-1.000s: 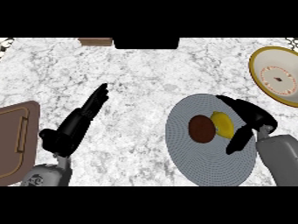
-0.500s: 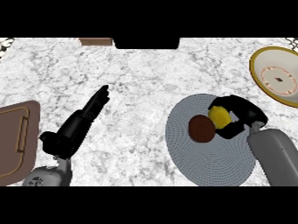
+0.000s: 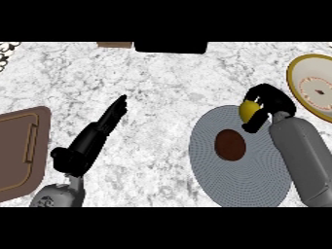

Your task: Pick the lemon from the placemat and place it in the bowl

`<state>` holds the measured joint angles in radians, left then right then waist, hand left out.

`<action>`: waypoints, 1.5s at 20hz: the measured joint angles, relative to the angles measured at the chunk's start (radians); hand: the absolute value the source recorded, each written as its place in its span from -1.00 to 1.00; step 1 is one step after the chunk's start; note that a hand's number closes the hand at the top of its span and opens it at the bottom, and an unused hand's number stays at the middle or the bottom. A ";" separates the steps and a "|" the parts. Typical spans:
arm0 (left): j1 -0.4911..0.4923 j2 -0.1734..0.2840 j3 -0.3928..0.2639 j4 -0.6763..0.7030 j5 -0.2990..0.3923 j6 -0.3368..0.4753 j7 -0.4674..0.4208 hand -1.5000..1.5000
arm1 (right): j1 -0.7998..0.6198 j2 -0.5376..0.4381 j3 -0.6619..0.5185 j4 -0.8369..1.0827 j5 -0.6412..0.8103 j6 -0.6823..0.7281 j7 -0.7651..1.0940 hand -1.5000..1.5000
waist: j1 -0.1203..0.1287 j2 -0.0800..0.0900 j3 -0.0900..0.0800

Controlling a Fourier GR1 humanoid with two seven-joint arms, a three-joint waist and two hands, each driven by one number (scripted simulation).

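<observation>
Lemon [image 3: 250, 111] in right hand [image 3: 267, 104] curled round it, at placemat's [image 3: 233, 175] upper edge, near bowl [image 3: 321, 87]

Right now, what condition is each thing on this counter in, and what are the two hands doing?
Lemon: held in the right hand, at the placemat's upper right edge.
Right hand: curled round the lemon.
Left hand: open, fingers straight, holding nothing.
Bowl: at the counter's right edge, nothing in it.
Placemat: flat on the counter, a brown round thing lying on it.
Brown tray: flat at the left edge.
</observation>
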<state>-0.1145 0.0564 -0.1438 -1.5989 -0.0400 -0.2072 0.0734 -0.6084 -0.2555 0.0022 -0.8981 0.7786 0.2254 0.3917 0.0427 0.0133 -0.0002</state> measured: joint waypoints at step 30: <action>-0.015 0.004 0.024 0.018 -0.001 -0.007 -0.002 0.00 | -0.531 -0.150 -0.098 0.486 0.384 -0.725 0.477 1.00 | -0.009 -0.002 0.000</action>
<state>-0.1297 0.0608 -0.1197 -1.5807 -0.0415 -0.2143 0.0712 -1.1399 -0.4057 -0.0956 -0.4122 1.1626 -0.4993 0.8692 0.0333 0.0116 0.0001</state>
